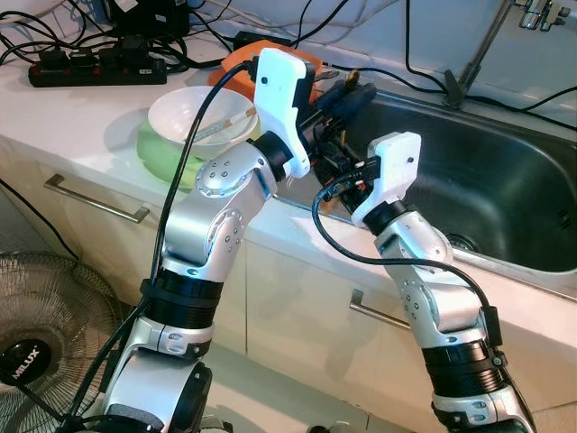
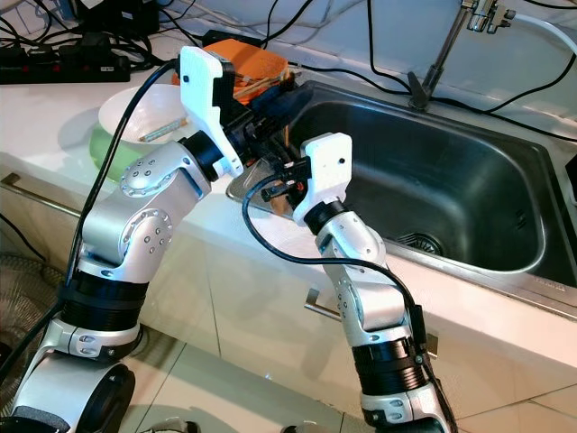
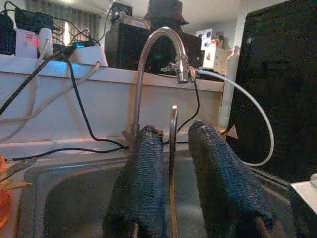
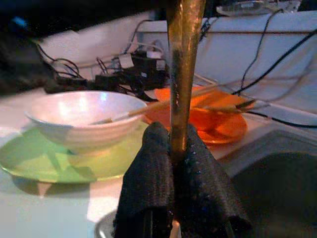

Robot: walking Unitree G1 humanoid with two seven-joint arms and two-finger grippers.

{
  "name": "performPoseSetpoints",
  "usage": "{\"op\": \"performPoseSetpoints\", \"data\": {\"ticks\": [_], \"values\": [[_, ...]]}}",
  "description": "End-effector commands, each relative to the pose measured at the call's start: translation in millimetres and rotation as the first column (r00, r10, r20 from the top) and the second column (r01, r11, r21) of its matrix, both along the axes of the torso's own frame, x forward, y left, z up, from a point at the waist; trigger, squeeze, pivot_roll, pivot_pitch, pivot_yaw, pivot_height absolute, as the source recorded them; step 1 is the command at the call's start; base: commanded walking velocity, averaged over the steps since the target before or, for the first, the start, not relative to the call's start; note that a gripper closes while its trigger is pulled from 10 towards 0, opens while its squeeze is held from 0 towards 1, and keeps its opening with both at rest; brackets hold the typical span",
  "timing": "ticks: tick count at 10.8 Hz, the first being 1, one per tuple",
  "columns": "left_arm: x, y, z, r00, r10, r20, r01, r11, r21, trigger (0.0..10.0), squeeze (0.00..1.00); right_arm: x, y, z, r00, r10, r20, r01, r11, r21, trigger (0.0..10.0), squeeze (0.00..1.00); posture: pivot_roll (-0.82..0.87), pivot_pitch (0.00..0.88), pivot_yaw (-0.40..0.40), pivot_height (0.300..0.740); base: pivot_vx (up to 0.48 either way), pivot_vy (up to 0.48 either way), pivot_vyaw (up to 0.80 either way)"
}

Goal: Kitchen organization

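Right gripper (image 4: 174, 163): clamped on thin metal utensil (image 4: 183, 74) at sink (image 1: 505, 189) edge. Left gripper (image 3: 171, 163): narrow gap, same utensil between fingers. White bowl (image 1: 200, 115) on green plate (image 1: 158, 149), surface (image 1: 63, 113).

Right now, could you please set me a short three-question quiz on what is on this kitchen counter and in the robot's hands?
1. True or false: the round white bowl sits on the flat green plate.
2. What lies across the round orange plate? A) wooden chopsticks B) a sponge C) a glass cup
3. Fill in: the right hand is ___ (open or shut) on the thin brownish strip.

Key: 1 true; 2 A; 3 shut.
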State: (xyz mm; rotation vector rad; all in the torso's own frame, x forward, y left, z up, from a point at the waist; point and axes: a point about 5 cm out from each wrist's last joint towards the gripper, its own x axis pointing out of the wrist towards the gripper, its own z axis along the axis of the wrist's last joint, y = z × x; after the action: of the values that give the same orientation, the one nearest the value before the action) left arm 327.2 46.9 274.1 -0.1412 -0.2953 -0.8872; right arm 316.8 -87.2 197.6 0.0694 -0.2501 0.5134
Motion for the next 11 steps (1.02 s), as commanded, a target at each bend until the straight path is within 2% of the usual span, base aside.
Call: {"op": "performPoseSetpoints", "data": {"ticks": [1,2,3,4,5,6,7,9,11], "values": [[-2.6,-1.3,5,1.0,-0.006,0.02,0.007,1.0,-0.015,10.0,1.0,5.9,-9.0,6,0.999,-0.046,0.026,0.046,0.999,-0.005,0.0,0.0,-0.07,0.06,-0.062,0.74,0.0,0.0,0.0],[-3.1,-0.9,6,1.0,-0.003,0.024,0.003,1.0,-0.016,10.0,1.0,10.1,-13.2,6,0.997,-0.071,0.028,0.072,0.997,-0.012,0.0,0.0,-0.07,0.057,-0.069,0.74,0.0,0.0,0.0],[-3.8,-0.2,6,1.0,0.0,0.027,0.0,1.0,-0.019,10.0,0.0,16.0,-18.8,8,0.994,-0.105,0.031,0.106,0.994,-0.017,0.0,0.0,-0.07,0.056,-0.071,0.74,0.0,0.0,0.0],[-4.0,0.7,6,1.0,0.004,0.026,-0.003,1.0,-0.022,10.0,0.0,19.7,-22.1,9,0.992,-0.126,0.034,0.126,0.992,-0.021,0.0,0.0,-0.07,0.057,-0.072,0.74,0.0,0.0,0.0],[-4.5,5.5,3,1.0,0.022,0.016,-0.022,0.999,-0.024,10.0,0.0,36.2,-36.9,12,0.971,-0.236,0.039,0.238,0.97,-0.044,0.0,0.0,-0.07,0.057,-0.072,0.74,0.0,0.0,0.0],[-6.0,8.8,-4,1.0,0.03,-0.003,-0.03,1.0,-0.003,10.0,0.0,45.2,-46.2,10,0.951,-0.308,0.028,0.309,0.95,-0.053,10.0,0.0,-0.06,0.055,-0.069,0.74,0.0,0.0,0.0],[-7.8,12.2,-12,0.999,0.038,-0.021,-0.037,0.999,0.029,10.0,0.0,51.9,-52.7,6,0.935,-0.355,0.013,0.355,0.932,-0.076,10.0,0.0,-0.06,0.054,-0.068,0.74,0.0,0.0,0.0],[-15.1,30.3,-47,0.991,0.084,-0.102,-0.07,0.989,0.131,10.0,0.0,64.5,-66.2,-4,0.9,-0.435,-0.03,0.429,0.896,-0.113,10.0,0.0,-0.04,0.067,-0.079,0.74,0.0,0.0,0.0],[-22.5,42.7,-66,0.982,0.118,-0.147,-0.085,0.974,0.209,10.0,0.0,71.1,-70.9,-16,0.882,-0.468,-0.058,0.457,0.878,-0.141,10.0,0.0,-0.03,0.073,-0.087,0.74,0.0,0.0,0.0]]}}
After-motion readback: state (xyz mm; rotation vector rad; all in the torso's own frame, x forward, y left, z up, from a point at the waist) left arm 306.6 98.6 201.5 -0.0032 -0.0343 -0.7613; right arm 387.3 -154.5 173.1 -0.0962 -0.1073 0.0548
